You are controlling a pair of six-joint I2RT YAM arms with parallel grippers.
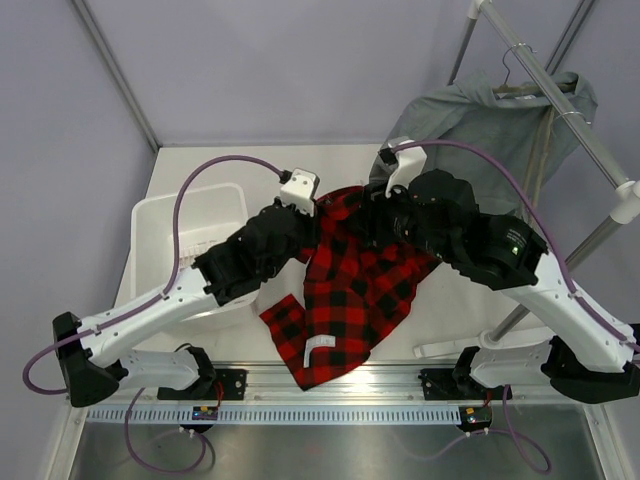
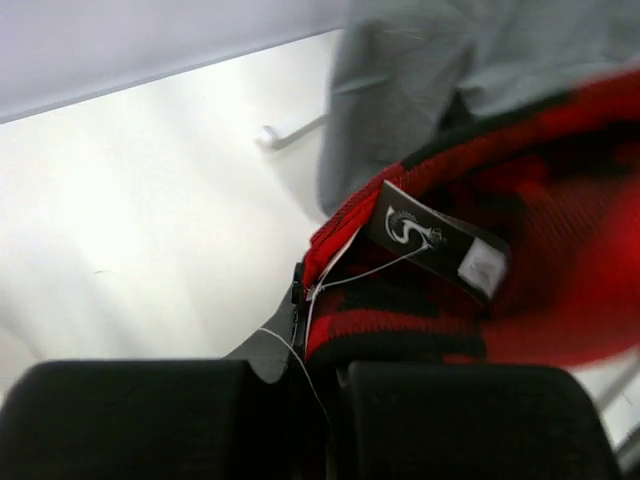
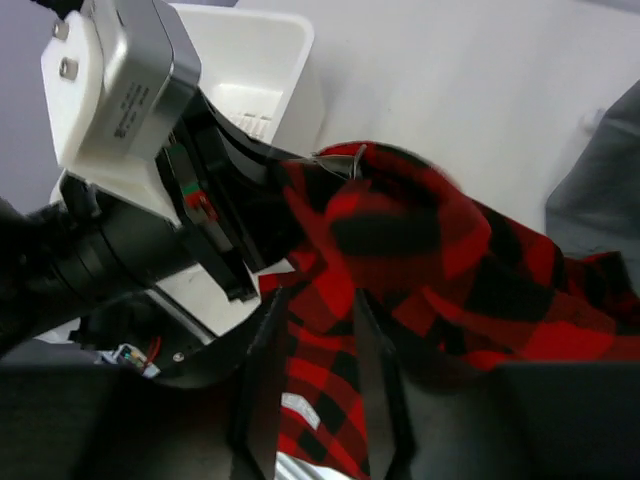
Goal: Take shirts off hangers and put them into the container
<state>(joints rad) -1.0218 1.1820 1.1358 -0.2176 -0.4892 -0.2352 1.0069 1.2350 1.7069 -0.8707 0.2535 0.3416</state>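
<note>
Top external: my left gripper (image 1: 318, 212) pinches the red-and-black plaid cloth shirt (image 1: 350, 290) at its collar, probably to carry it. My right gripper (image 1: 375, 215) has its jaws parted. The white rectangular plastic laundry basket (image 1: 150, 215) sits at the shirt's 9 o'clock.

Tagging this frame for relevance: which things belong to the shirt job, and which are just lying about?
Job: plaid shirt, pinched in the left claw; right claw at the same shirt; grey shirt on its hanger; white basket.
Just about: rack poles; purple cables.

Robot lab, white table (image 1: 250, 165), lilac enclosure walls (image 1: 290, 70)
</note>
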